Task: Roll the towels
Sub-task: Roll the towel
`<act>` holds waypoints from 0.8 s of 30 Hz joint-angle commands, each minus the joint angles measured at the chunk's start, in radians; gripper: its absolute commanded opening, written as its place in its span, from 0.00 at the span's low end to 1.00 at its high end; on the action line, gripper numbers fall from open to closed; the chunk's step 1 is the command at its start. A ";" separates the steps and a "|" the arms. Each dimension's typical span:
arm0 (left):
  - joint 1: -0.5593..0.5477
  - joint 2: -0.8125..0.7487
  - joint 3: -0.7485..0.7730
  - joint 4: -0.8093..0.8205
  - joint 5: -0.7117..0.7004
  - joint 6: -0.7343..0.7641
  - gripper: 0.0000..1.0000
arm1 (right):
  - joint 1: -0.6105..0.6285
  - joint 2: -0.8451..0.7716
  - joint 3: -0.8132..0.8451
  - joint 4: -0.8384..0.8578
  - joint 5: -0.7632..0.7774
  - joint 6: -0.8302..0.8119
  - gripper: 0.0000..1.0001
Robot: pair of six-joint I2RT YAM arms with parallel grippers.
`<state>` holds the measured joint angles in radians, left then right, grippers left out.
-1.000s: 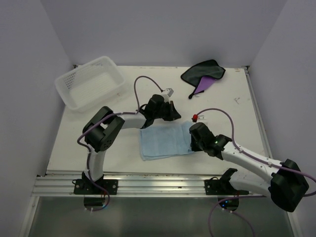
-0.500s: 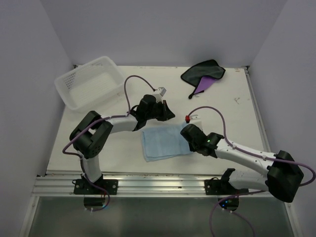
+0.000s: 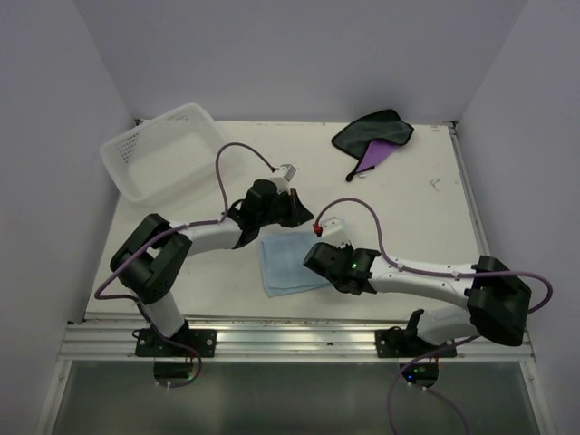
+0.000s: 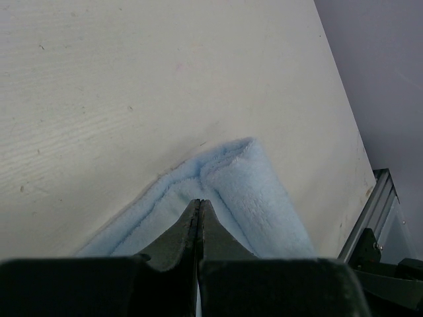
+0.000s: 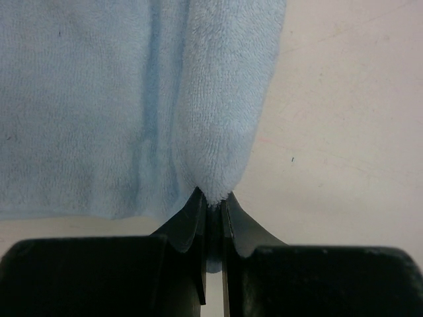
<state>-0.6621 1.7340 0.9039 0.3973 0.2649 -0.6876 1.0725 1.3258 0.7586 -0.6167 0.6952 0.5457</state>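
Both arms have slid to the left since a second ago. The blue towel (image 3: 283, 267) looks smaller now, because its right side has been pulled over to the left.

From the top, the blue towel lies on the table (image 3: 408, 199), near the front and in the middle. The left gripper (image 3: 299, 220) is at the towel's far edge. The right gripper (image 3: 314, 259) is at its right edge. The purple towel (image 3: 373, 136) lies in a heap at the far right of the table, well apart from both arms. The basket (image 3: 163, 149) sits in the far left corner.

In the left wrist view, the left gripper (image 4: 198, 206) is closed tight. It hovers empty above the blue towel (image 4: 248, 181), which folds up in a soft ridge beyond the tips. The bare table (image 4: 132, 72) is behind it.

In the right wrist view, the right gripper (image 5: 211, 201) is nearly closed and nips the rolled edge of the blue towel (image 5: 92, 99) between its tips. The rest of the towel lies flat to the left, and the table (image 5: 344, 132) shows on the right.
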 commanded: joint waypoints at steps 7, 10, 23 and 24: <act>0.015 -0.106 -0.042 -0.005 -0.039 0.030 0.00 | 0.101 0.159 0.130 -0.100 0.176 0.054 0.04; 0.018 -0.120 -0.046 -0.008 -0.046 0.031 0.00 | 0.121 0.205 0.159 -0.126 0.193 0.075 0.04; 0.047 -0.166 -0.073 -0.003 -0.026 0.031 0.00 | 0.202 0.407 0.280 -0.245 0.280 0.129 0.05; 0.047 -0.169 -0.074 0.005 -0.021 0.030 0.00 | 0.208 0.421 0.286 -0.258 0.283 0.134 0.05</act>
<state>-0.6258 1.6077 0.8330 0.3725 0.2310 -0.6861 1.2591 1.7115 0.9939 -0.8177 0.9028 0.6243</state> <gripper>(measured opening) 0.005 0.092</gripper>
